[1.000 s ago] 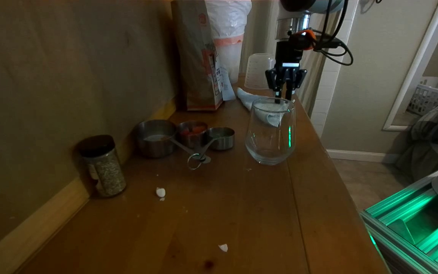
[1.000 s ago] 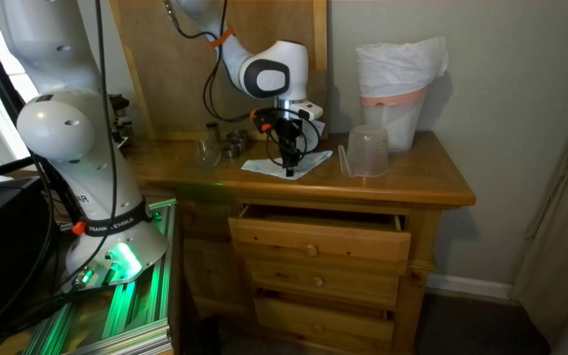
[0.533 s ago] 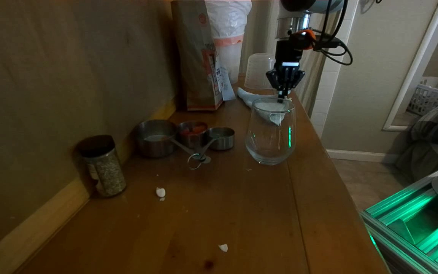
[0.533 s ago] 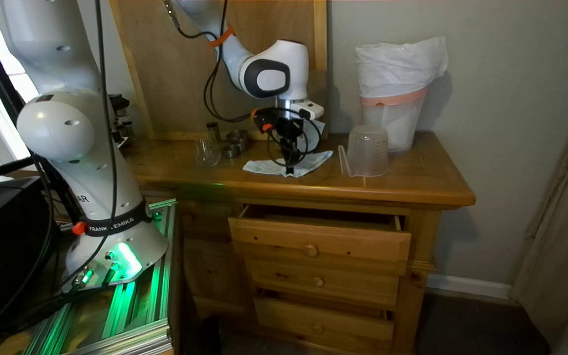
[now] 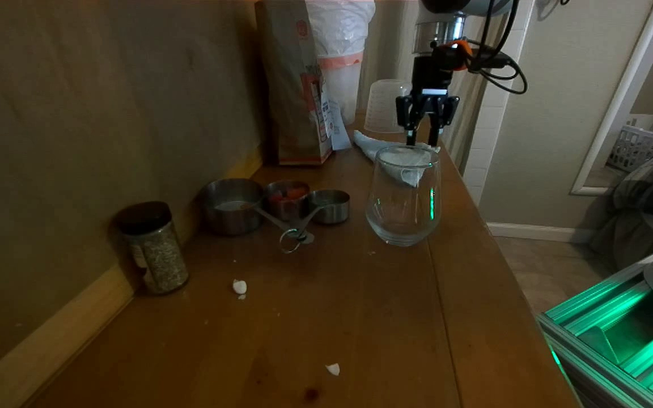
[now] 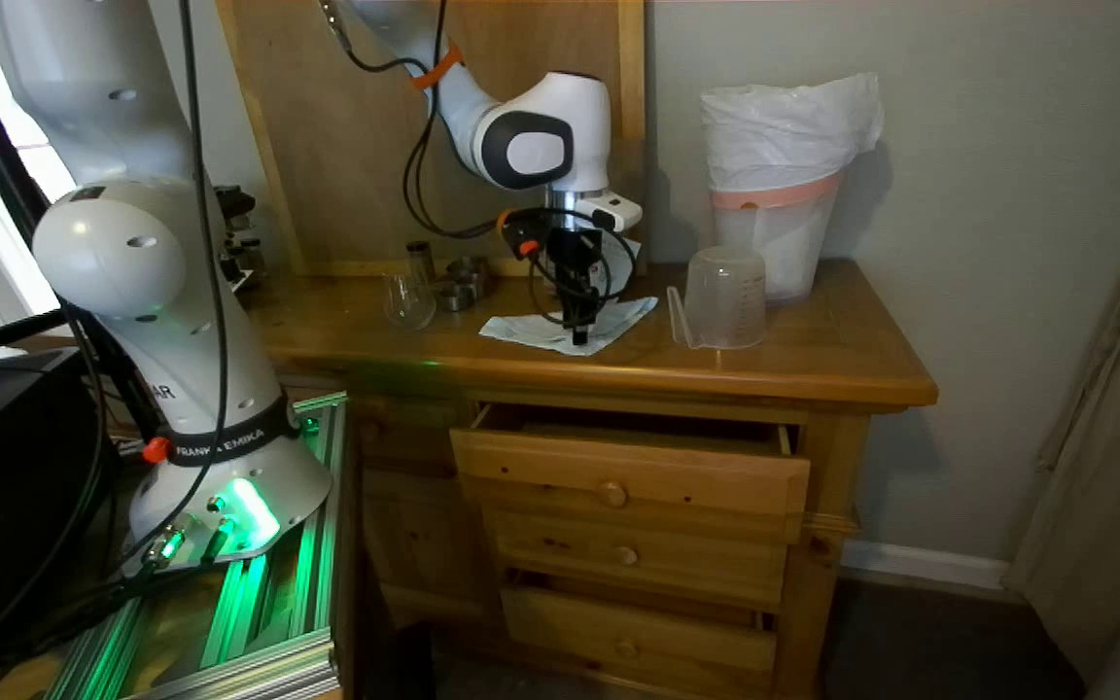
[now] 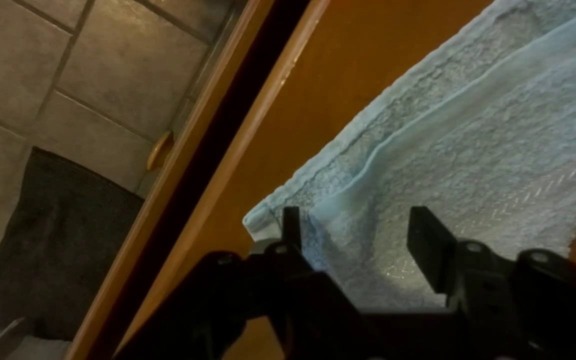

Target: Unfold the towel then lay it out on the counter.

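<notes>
The towel is a pale blue-white cloth lying on the brown wooden counter. In the wrist view one layer lies over another, and a strip of the lower layer shows along the side facing the counter's edge. The towel also shows in both exterior views, partly behind the clear glass. My gripper is open, with nothing held between its fingers. It is just above the towel near a corner, with the fold's edge between the fingertips. It shows in both exterior views.
A clear measuring jug stands upside down beside the towel. A paper bag and a lined bin stand at the back. Metal measuring cups and a spice jar are along the wall. A drawer is pulled out below.
The fingers came together at the towel about half a second ago and are now partly spread. My gripper has risen slightly. The towel's near edge has shifted a little.
</notes>
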